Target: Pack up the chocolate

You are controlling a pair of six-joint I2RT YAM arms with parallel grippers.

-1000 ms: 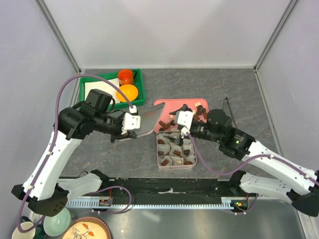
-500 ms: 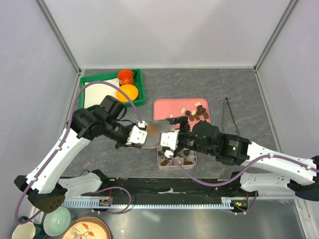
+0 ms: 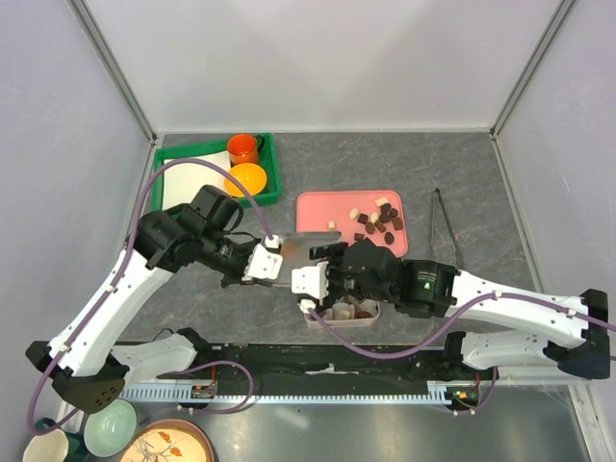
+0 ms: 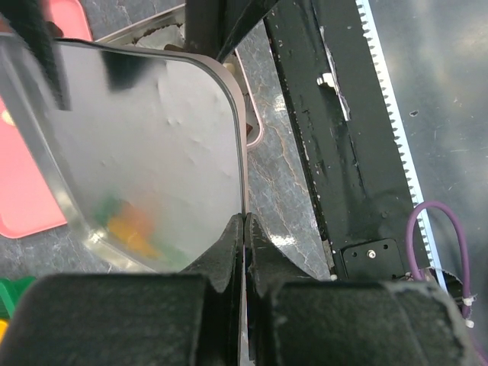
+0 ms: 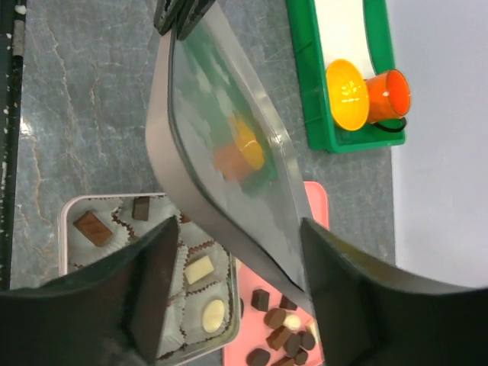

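My left gripper (image 4: 245, 229) is shut on the edge of the shiny tin lid (image 4: 152, 137) and holds it tilted above the table; both also show in the top view, gripper (image 3: 262, 262), lid (image 3: 306, 247). My right gripper (image 5: 236, 282) is open, one finger on each side of the lid's (image 5: 229, 168) far end. Below it the square tin (image 5: 69, 207) holds paper cups with dark and cream chocolate (image 5: 201, 269). Loose chocolate (image 3: 380, 221) lies on the pink tray (image 3: 322, 207). In the top view my right arm hides most of the tin (image 3: 358, 320).
A green tray (image 3: 268, 183) at the back left holds an orange cup (image 3: 243, 148) and an orange bowl (image 3: 246, 179). Metal tongs (image 3: 443, 219) lie right of the pink tray. The black rail (image 3: 327, 371) runs along the near edge.
My left gripper carried the lid toward the near side, then held nearly still. My right arm swung left and nearer, over the tin, its open fingers now around the lid's end.
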